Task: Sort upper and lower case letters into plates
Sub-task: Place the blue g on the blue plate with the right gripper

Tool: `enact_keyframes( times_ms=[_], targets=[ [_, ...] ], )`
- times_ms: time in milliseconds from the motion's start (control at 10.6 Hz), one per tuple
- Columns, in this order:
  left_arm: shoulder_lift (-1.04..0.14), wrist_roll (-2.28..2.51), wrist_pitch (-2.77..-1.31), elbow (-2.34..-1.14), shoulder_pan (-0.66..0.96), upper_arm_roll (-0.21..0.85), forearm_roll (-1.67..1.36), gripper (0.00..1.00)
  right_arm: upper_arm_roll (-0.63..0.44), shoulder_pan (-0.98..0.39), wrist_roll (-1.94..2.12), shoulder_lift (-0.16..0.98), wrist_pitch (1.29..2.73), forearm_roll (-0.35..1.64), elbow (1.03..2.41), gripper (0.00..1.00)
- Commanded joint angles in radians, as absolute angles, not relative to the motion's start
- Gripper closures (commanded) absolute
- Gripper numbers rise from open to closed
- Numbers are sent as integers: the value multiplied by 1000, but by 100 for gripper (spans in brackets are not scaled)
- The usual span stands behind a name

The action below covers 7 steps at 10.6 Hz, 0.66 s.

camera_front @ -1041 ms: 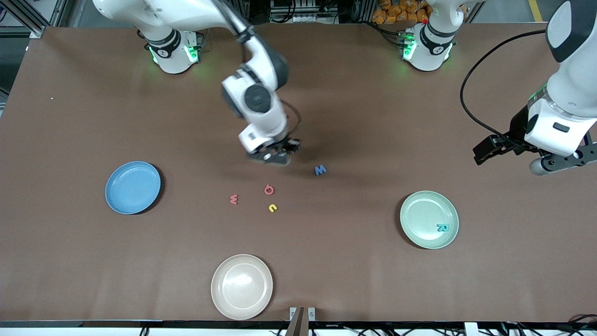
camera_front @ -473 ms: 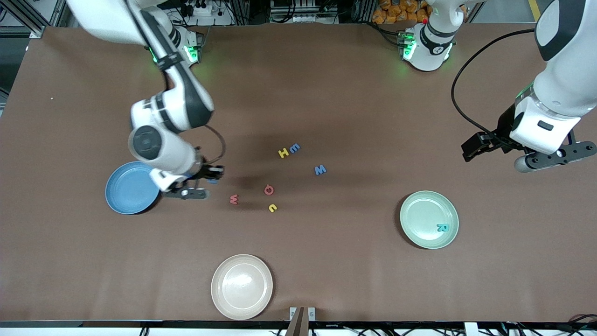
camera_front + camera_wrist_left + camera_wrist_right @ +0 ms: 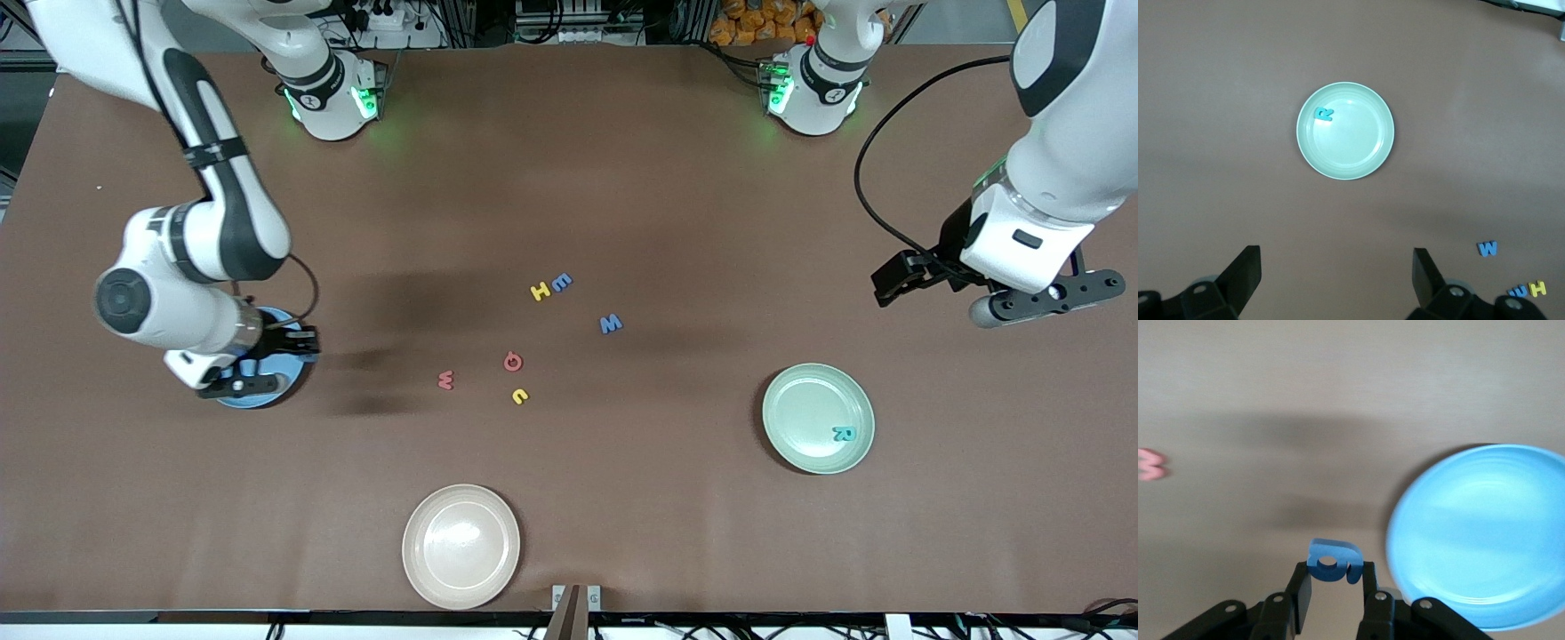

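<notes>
Tabletop: brown tabletop (image 3: 622, 533), with the arm bases standing along the edge farthest from the front camera.
Plates: three are counted; a blue plate (image 3: 267, 397) toward the right arm's end, a mint green plate (image 3: 805, 404) toward the left arm's end, and a cream plate (image 3: 461, 545) at the edge nearest the front camera.
Letters on the tabletop: six are counted in the middle; a yellow H (image 3: 540, 291) just beside a blue E (image 3: 562, 283), a blue W (image 3: 611, 324), a red Q (image 3: 513, 361), a yellow C (image 3: 520, 396) and a red W (image 3: 445, 380).
Letter in a plate: one teal R (image 3: 843, 434) is seen in the mint green plate, near its rim.
Letter in hand: one small blue letter (image 3: 1333, 561) is clamped between the fingers of the right claw.
Right claw: the right claw (image 3: 258, 360) is placed over the blue plate's rim, on the side toward the loose letters.
Left claw: the left claw (image 3: 1337, 280) is held in the air with its fingers spread wide apart, nothing between them, near the left arm's end of the tabletop; the arm waits.
</notes>
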<state>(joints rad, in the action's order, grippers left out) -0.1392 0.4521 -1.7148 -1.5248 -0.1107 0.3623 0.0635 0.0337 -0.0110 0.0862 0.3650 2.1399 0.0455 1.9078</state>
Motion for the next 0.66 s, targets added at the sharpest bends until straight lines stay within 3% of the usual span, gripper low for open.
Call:
enact_keyframes(
  times_ms=[0, 95, 189, 284, 378, 568],
  targets=[
    [-150, 440, -1707, -1526, -57, 367, 35, 0, 54, 60, 112, 365, 2181, -72, 1931, 96],
    [-172, 454, -1709, -1526, -25, 365, 38, 0, 54, 81, 133, 383, 2201, -84, 1931, 95],
    [-192, 462, -1715, -1525, 6, 365, 43, 0, 54, 100, 164, 396, 2223, -84, 1931, 86],
    [-207, 462, -1727, -1525, 18, 365, 43, 0, 54, 112, 169, 408, 2235, -84, 1930, 52],
    [-219, 462, -1745, -1525, 35, 367, 43, 0, 55, 123, 169, 414, 2237, -81, 1930, 1],
    [-259, 510, -1785, -1523, 96, 365, 48, 0, 58, 115, 166, 414, 2226, -72, 1922, 0]
  ],
)
